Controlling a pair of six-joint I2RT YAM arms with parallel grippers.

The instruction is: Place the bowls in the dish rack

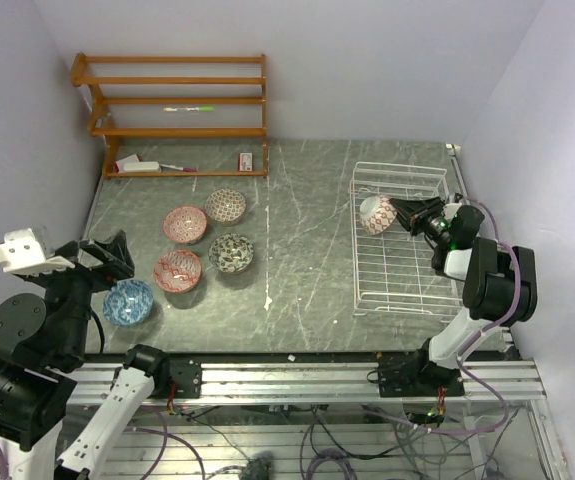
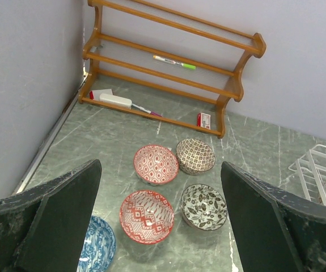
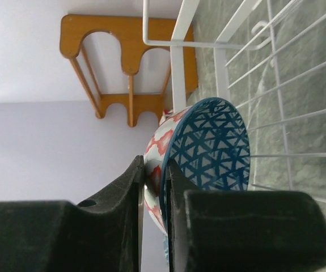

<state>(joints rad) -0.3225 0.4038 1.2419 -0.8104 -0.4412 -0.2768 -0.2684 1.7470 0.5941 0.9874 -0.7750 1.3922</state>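
Bowl (image 3: 208, 144), blue-lined: rim pinched by right gripper (image 3: 154, 170), held on edge inside dish rack (image 3: 182, 34), likely for setting upside down. Left gripper (image 2: 160, 170): spread wide, empty, above five table bowls (image 1: 179, 268).

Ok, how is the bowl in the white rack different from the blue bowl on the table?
The rack bowl is tipped on its side; the blue table bowl sits upright. The right end effector pinches the rack bowl's rim; nothing touches the blue table bowl. Both have blue patterned insides.
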